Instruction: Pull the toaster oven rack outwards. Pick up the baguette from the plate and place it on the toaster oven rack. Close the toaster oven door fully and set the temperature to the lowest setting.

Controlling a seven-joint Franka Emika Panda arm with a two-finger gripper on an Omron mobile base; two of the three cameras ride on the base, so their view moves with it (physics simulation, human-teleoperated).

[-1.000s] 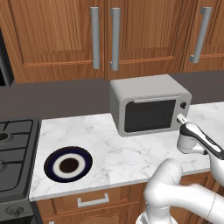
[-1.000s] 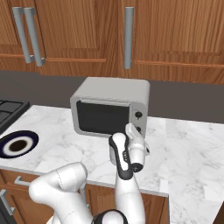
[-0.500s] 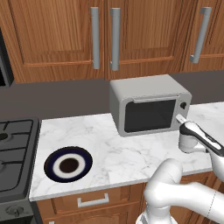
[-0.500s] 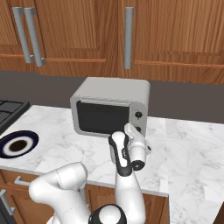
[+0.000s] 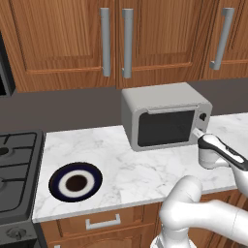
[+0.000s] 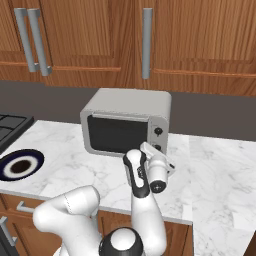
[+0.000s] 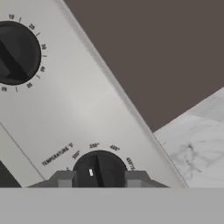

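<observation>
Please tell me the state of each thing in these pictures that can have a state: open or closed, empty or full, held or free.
toaster oven door: closed.
plate: empty, no bread on it.
temperature knob: between the two fingertips of the gripper, which is closed on it.
upper knob: free, untouched.
cabinet doors: closed.

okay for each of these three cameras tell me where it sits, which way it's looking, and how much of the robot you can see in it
Left base view: behind the arm's left, looking forward and down at the toaster oven, the plate and the stove; arm rises lower right.
Right base view: behind the arm's right, same counter; arm rises lower left, gripper at the oven's knobs.
Hand view: on the hand, close on the temperature knob; a fingertip shows each side of it.
Shared: both base views show oven, plate and arm.
</observation>
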